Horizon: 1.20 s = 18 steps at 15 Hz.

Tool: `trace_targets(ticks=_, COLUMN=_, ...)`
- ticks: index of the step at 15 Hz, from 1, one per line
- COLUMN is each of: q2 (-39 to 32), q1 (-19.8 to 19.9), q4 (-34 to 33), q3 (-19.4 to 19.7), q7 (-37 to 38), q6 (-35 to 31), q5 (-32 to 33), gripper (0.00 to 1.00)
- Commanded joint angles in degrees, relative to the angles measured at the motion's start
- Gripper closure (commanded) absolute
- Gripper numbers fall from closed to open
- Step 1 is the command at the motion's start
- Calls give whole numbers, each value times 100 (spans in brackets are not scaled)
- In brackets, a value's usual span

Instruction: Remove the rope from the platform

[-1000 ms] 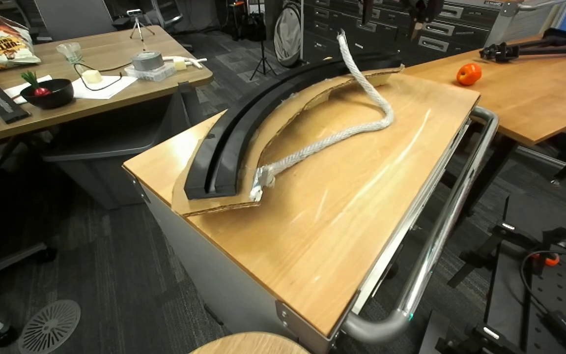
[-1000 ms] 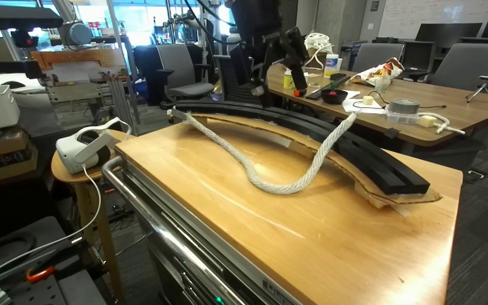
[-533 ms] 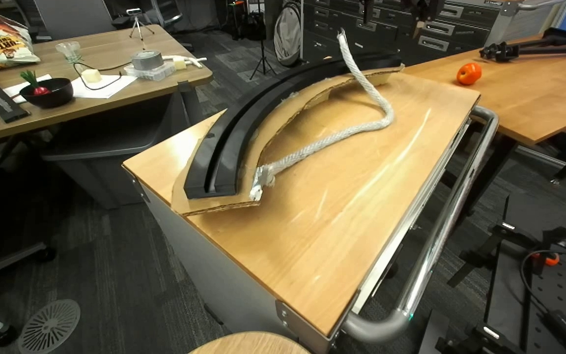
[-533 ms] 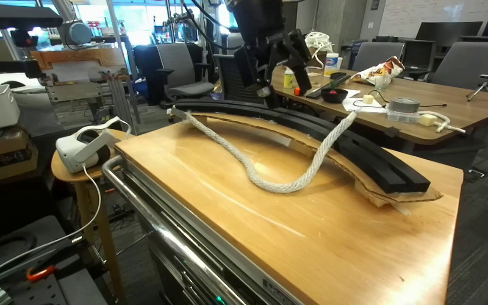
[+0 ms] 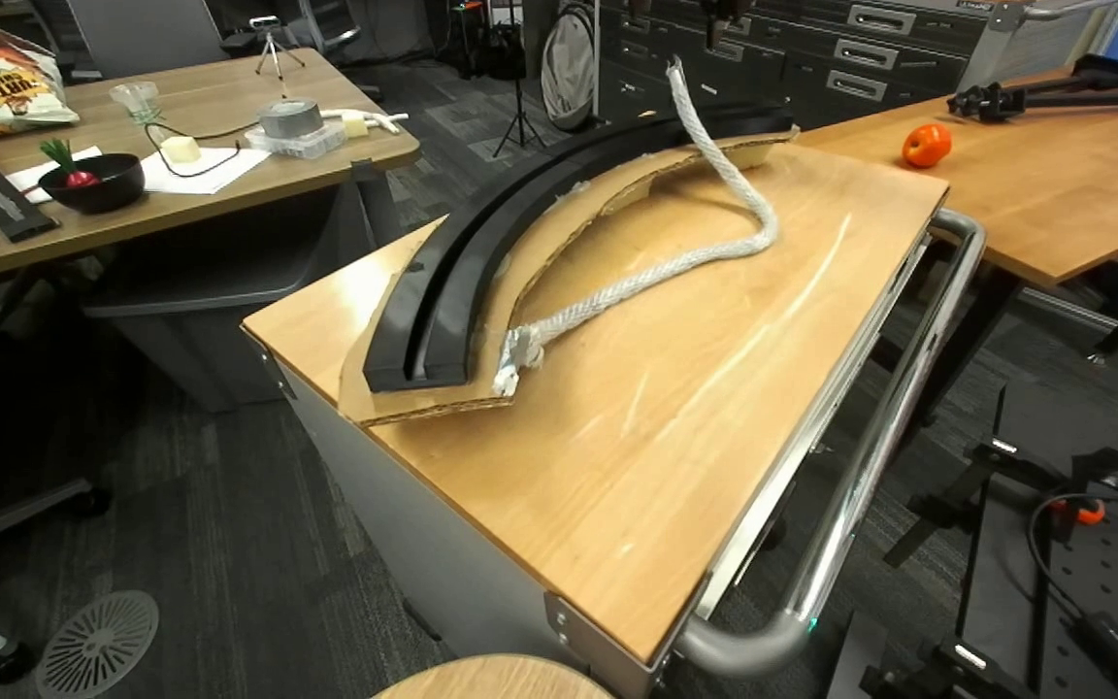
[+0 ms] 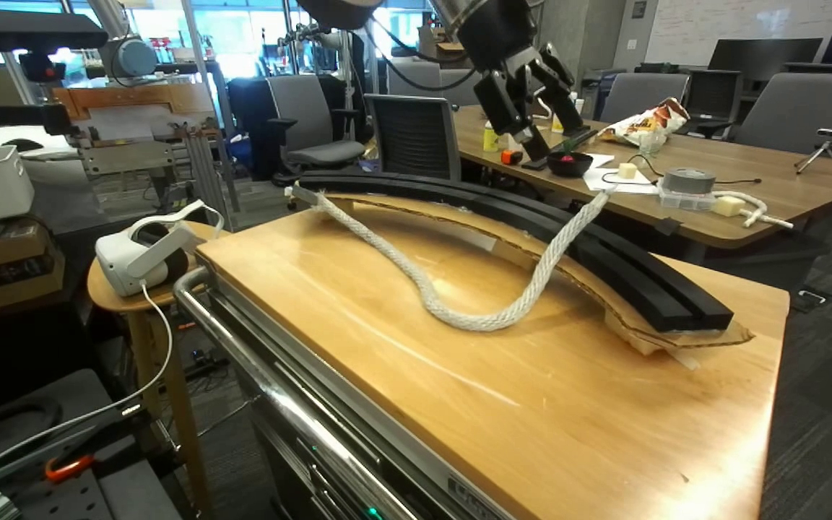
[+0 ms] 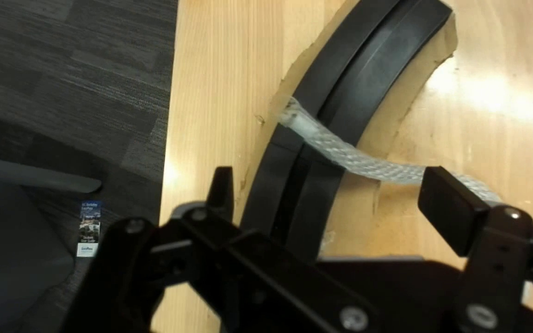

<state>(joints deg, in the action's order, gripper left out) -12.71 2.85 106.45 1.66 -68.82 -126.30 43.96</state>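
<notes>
The light-grey rope (image 5: 685,260) (image 6: 484,320) hangs off the inner side of the black curved platform (image 5: 481,243) (image 6: 618,260) and bends on the wooden tabletop. One whitish end rests at one end of the platform's cardboard edge. The other end rises and crosses over the black track; the wrist view shows this rope part (image 7: 363,164) lying across the platform (image 7: 363,78). My gripper (image 6: 557,141) is open and empty, above and behind the platform. Its fingers (image 7: 327,178) spread wide in the wrist view, one overlapping the rope in the picture. Its tips (image 5: 680,19) show at an exterior view's top edge.
The wooden tabletop (image 5: 656,466) belongs to a cart with a metal rail (image 5: 850,505). A brown table (image 6: 734,162) with a black bowl (image 6: 569,163) and tape roll (image 6: 689,180) stands behind. A stool holds a white headset (image 6: 127,263). Another table bears an orange tomato-like object (image 5: 928,146).
My gripper has moved sideways, rightward in one exterior picture and leftward in the other, towards the raised rope end. It stays open. The rope and platform have not moved.
</notes>
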Motion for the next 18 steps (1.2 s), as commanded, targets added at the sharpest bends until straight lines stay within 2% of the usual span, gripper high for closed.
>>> trace_targets(ticks=1, q2=-857, q1=9, q4=-1088, q3=44, q7=-182, q6=738, q5=-184, gripper=0)
trace_targets(ticks=2, q2=-480, q1=25, q4=-496, q3=22, q7=13, q6=287, q5=-35, gripper=0)
trace_targets(ticks=6, q2=-836, q1=39, q4=-873, q3=25, q7=2, q6=570, q5=-59, gripper=0)
trace_targets(ticks=8, q2=-913, q1=70, q4=-963, q3=12, q7=-421, q6=623, q5=-21, gripper=0)
trace_targets(ticks=13, q2=-1481, q1=-12, q4=-1483, q3=130, q7=-239, q6=1163, q5=164, gripper=0)
trace_targets(ticks=14, q2=-1546, q1=-12, q4=-1543, q3=129, q7=-237, q6=1202, q5=160, gripper=24)
trace_targets(ticks=15, q2=-1595, q1=-12, q4=-1591, q3=131, q7=-259, q6=1226, q5=175, gripper=26)
trace_targets(ticks=18, q2=-1704, q1=9, q4=-1708, q3=125, q7=-286, q6=1297, q5=142, gripper=49)
